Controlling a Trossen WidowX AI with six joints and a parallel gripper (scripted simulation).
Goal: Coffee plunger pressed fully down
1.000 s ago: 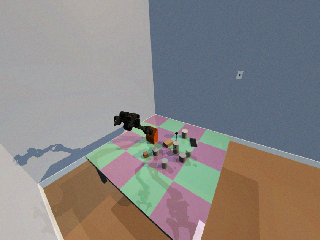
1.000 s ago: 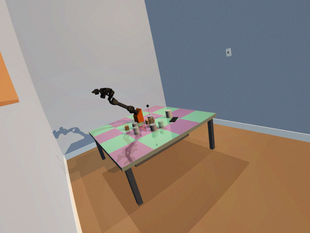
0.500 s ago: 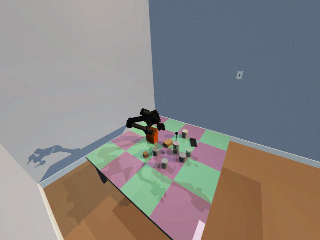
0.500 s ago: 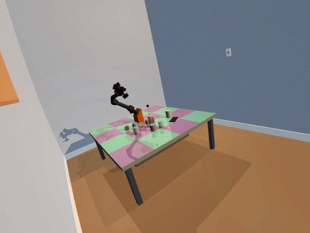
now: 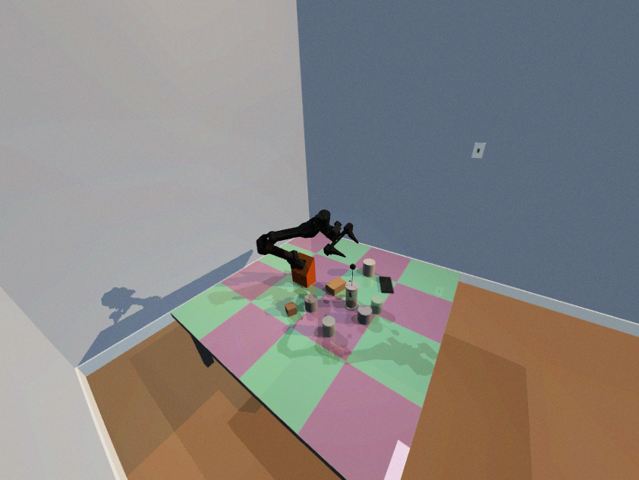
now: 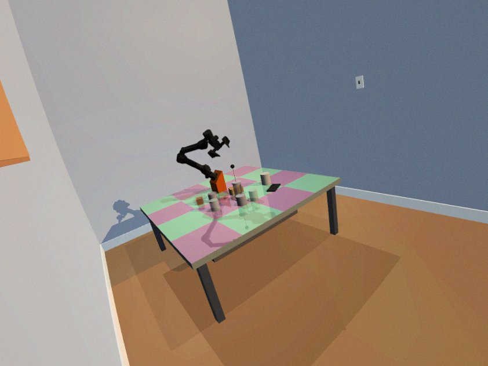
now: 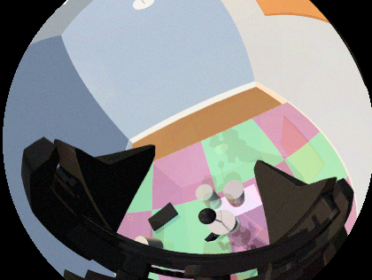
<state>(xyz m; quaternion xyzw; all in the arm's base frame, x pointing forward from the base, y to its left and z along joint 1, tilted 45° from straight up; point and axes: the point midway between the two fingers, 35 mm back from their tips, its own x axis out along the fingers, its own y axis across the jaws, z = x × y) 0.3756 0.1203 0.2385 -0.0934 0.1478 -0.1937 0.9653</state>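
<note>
coffee press (image 5: 351, 295) stands upright toward the far half of the checkered table (image 5: 361, 413), a slim glass cylinder with a pale flat lid; its thin rod rises straight to a small black ball knob (image 5: 352, 266), so the plunger sits fully raised. in the wrist view the knob (image 7: 206, 214) appears as a dark round dot just beside the pale lid disc, between the two pointed fingers

gripper (image 5: 344, 241) hangs in the air above and behind the press, nearer the far edge of the table, well apart from the knob; its dark wedge-shaped jaws are spread wide with nothing between them. the black jointed arm folds back to an orange block base (image 5: 303, 270) near the far left edge

around the press stand several smooth grey cylinders (image 5: 328, 326), matte and squat, one (image 5: 368, 266) closer to the far edge. a tan box (image 5: 335, 285) lies just beside the press on its left, and a smaller brown cube (image 5: 291, 308) sits further toward the left edge. a flat black slab (image 5: 385, 284) lies to the right of the press. the table top is glossy, in pink and green squares, on dark straight legs (image 6: 210, 291)
</note>
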